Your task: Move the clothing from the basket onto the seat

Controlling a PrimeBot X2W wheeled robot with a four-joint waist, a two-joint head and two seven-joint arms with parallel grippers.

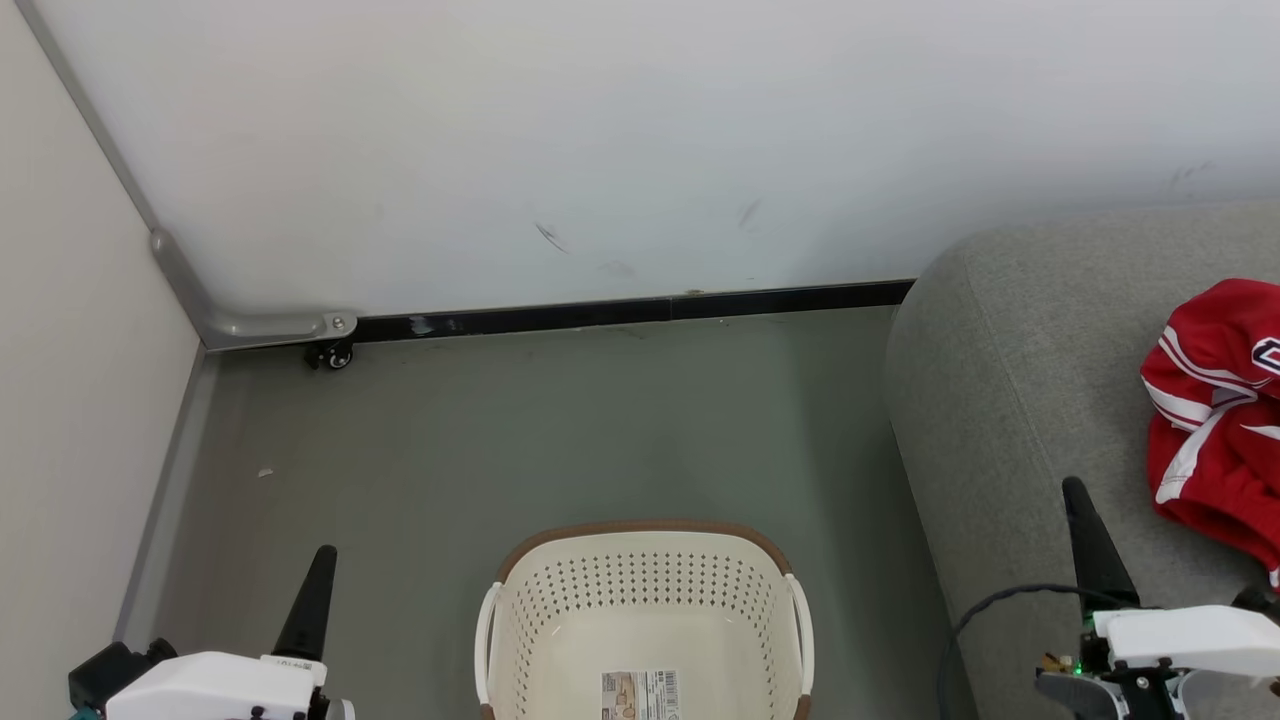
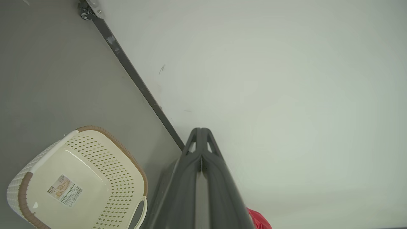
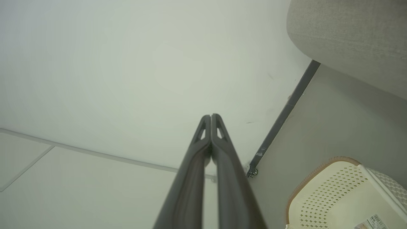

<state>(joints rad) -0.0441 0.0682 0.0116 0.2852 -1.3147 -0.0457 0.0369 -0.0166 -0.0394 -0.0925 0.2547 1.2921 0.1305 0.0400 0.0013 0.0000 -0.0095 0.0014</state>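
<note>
The clothing is heaped on the seat; the basket is set on the floor. The left claw and right claw are pressed closed, empty.

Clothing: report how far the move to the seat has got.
Done: red clothing lies on the seat; the basket is bare down to its label. In hand: nothing, left gripper and right gripper shut, empty. Left: nothing visible.
</note>
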